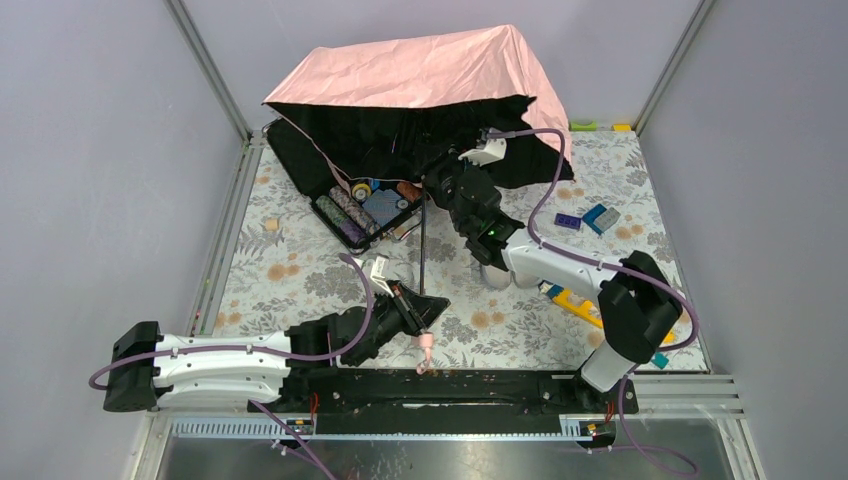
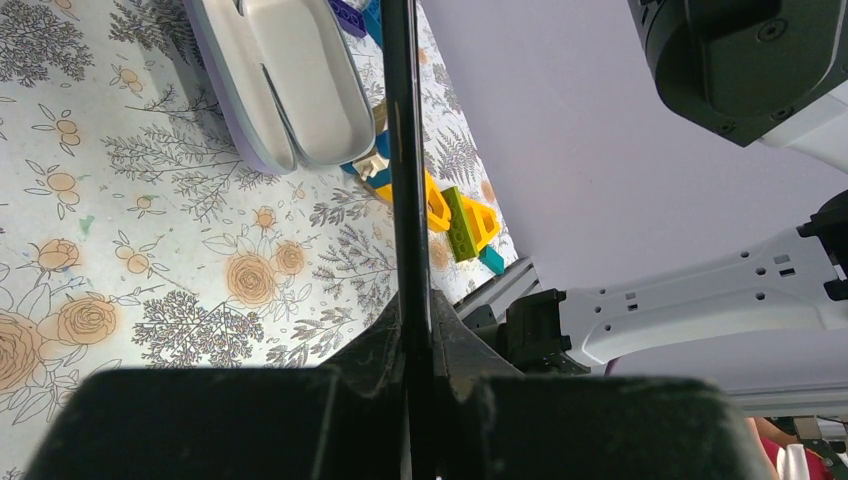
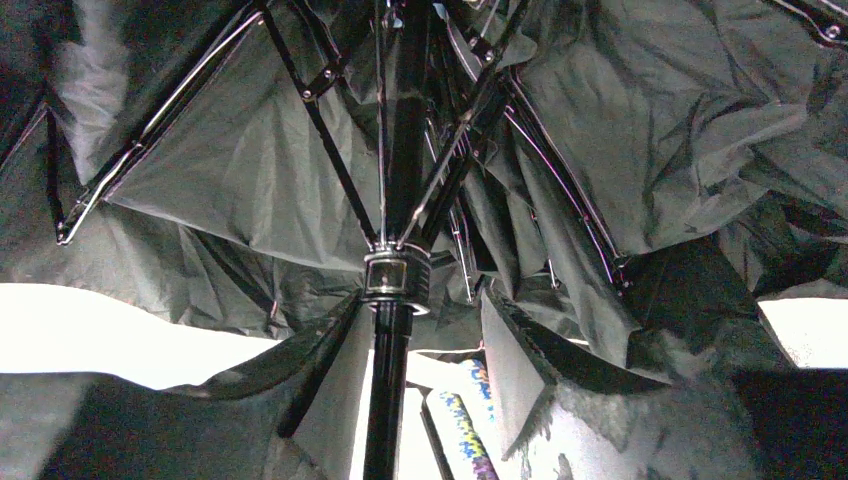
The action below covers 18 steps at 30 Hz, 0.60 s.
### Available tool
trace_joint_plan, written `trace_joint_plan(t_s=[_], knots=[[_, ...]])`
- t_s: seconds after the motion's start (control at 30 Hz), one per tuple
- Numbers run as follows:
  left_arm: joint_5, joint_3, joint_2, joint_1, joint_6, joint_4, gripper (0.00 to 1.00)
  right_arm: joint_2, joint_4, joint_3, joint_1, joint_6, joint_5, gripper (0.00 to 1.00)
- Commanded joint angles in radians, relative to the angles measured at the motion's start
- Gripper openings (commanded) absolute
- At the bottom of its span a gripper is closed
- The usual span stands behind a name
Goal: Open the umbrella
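The umbrella's pale pink canopy (image 1: 420, 70) stands partly spread at the back of the table, with its black inner side facing me. Its thin black shaft (image 1: 423, 240) runs down to the small pink handle (image 1: 426, 345) near the front edge. My left gripper (image 1: 420, 305) is shut on the shaft just above the handle. In the left wrist view its jaws (image 2: 415, 335) pinch the shaft (image 2: 405, 150). My right gripper (image 1: 447, 182) reaches under the canopy. In the right wrist view it (image 3: 420, 300) is open, its fingers either side of the shaft (image 3: 388, 400), just below the runner (image 3: 396, 275) and ribs.
An open black case (image 1: 300, 170) of coloured items lies partly under the canopy at the back left. Blue and purple bricks (image 1: 600, 218) and yellow bricks (image 1: 575, 305) lie on the right. My right arm (image 1: 560, 265) crosses the middle right.
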Motion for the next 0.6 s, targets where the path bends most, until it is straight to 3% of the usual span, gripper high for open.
trace_joint_plan(t_s=[0.0,0.2,0.43,0.57], knots=[[-0.020,0.007,-0.023,-0.001,0.023,0.097,0.00,0.011,0.003,0.063,-0.025,-0.002,-0.001,0.51],[-0.017,0.005,-0.021,-0.001,0.022,0.097,0.00,0.020,0.001,0.078,-0.029,-0.021,0.006,0.49],[-0.018,-0.002,-0.024,-0.001,0.027,0.095,0.00,0.031,-0.017,0.101,-0.033,-0.038,0.001,0.17],[0.038,-0.033,-0.024,0.000,0.089,0.170,0.00,0.037,0.008,0.108,-0.037,-0.063,0.026,0.07]])
